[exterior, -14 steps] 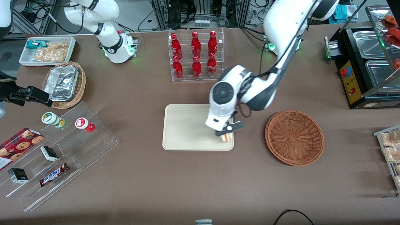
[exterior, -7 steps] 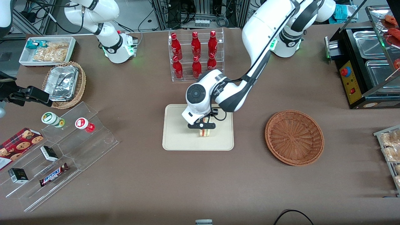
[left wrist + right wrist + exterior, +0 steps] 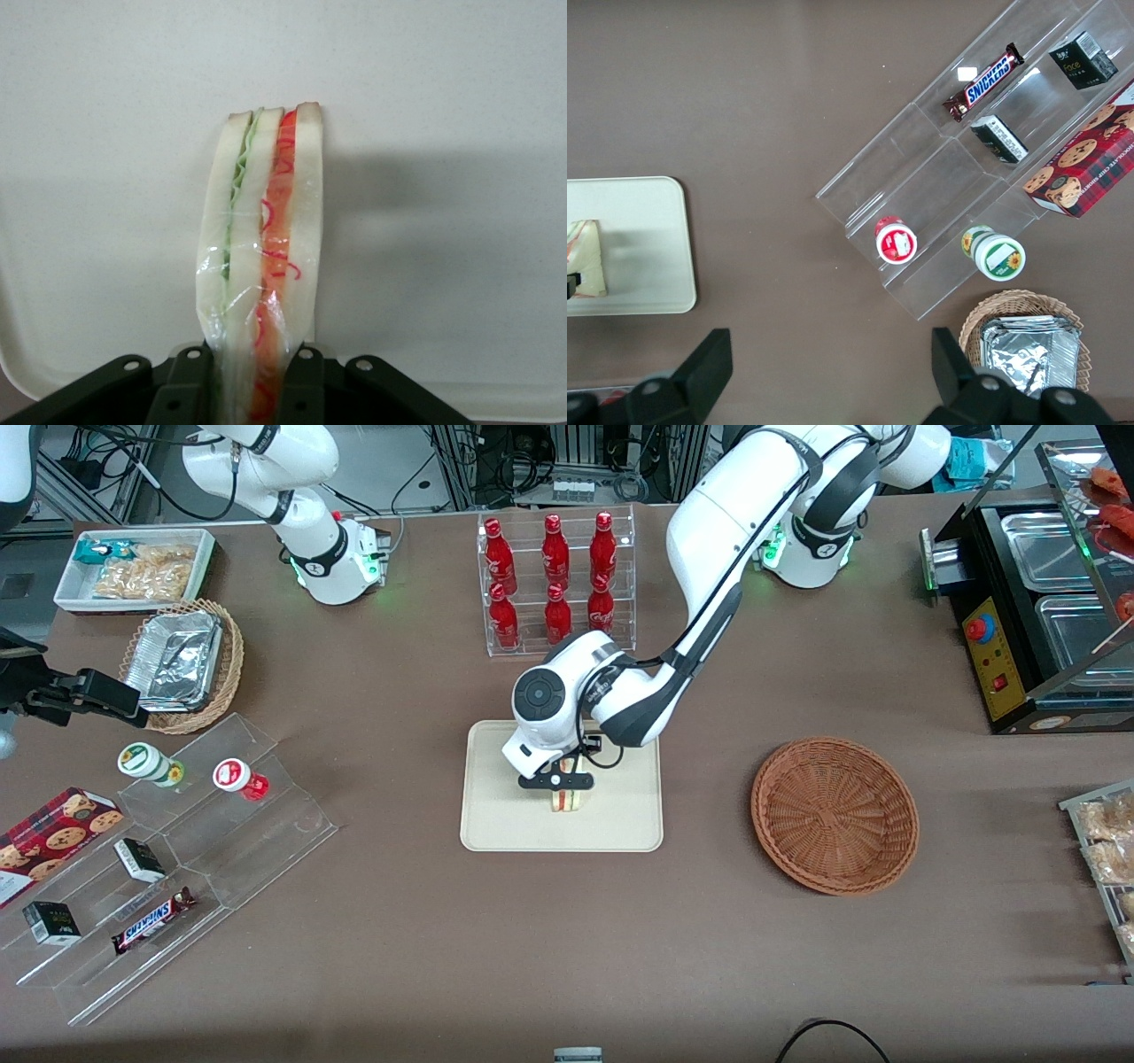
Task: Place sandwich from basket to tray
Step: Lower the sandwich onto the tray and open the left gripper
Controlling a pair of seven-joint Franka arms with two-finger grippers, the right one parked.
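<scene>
Plastic-wrapped sandwich point(image 3: 261, 257) in claw point(image 3: 257, 390), over tray point(image 3: 496, 815), wrap wrist-view only.

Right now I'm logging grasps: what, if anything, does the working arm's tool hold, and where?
The tool, over the cream-beige rectangular tray, is shut on the plastic-wrapped triangular white-bread sandwich, gripping one end, its faces between the fingers.

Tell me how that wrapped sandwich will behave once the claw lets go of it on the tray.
The sandwich looks soft: bread layers in clear film, so probably squashy and slippery. The claw grips it on its narrow edge over the tray, so it will likely tip flat.
</scene>
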